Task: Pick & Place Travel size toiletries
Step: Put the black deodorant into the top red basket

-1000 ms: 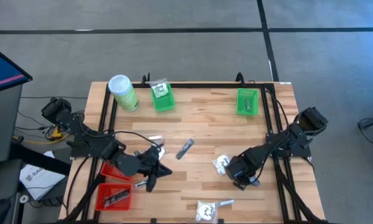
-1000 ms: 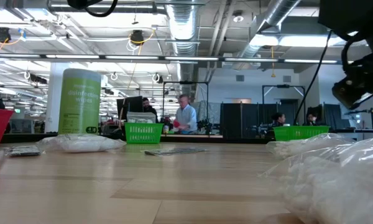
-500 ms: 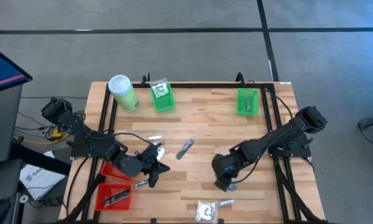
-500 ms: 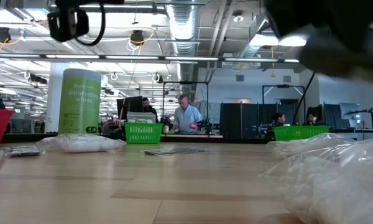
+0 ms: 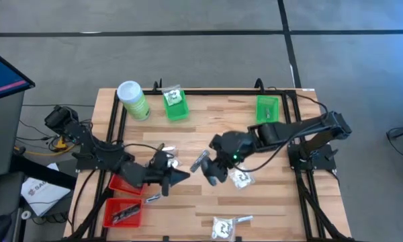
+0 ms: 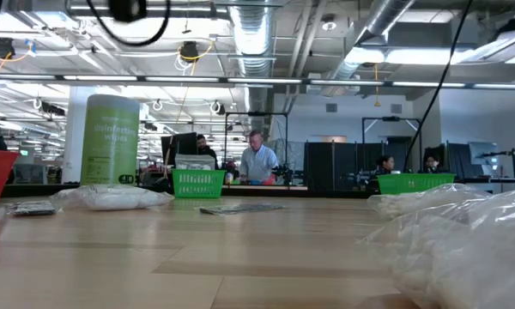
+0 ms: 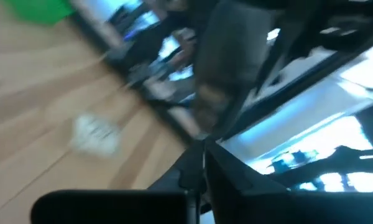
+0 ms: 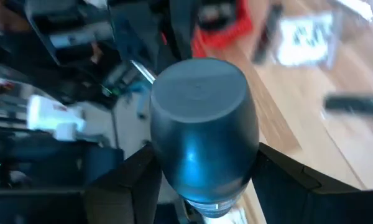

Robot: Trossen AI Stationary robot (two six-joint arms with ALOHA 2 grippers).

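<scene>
My right gripper [image 5: 213,176] hangs above the table's middle, shut on a dark grey oval piece [image 8: 202,124] that fills the right wrist view. Just to its left, my left gripper [image 5: 181,176] points toward the table's right, shut, with nothing between its fingers [image 7: 199,180]. Loose toiletries lie flat on the wood. There is a white packet [image 5: 242,178] right of the grippers and a slim dark sachet [image 5: 200,160]. A small silvery packet [image 5: 166,149] lies farther back. Another white packet [image 5: 223,227] rests at the near edge. My right gripper pinches the oval piece by two opposite sides [image 8: 165,180] between its two fingers [image 8: 121,183]. The piece's rounded end [image 8: 199,81] sticks out beyond the fingers. The fingers slant down toward the table's near left. The piece is lifted clear of the table.
A light-green canister [image 5: 133,99] and a green basket [image 5: 176,105] stand at the far edge, with a second green basket [image 5: 267,109] at the far right. Two red baskets [image 5: 123,212] sit at the near left beside my left arm. A small silvery item [image 5: 152,198] lies near them.
My right gripper has risen from the table's near right and swung toward the middle, tipping from pointing down to slanting; it has left the low view. My left gripper has rolled and now points more level toward the table's right.
</scene>
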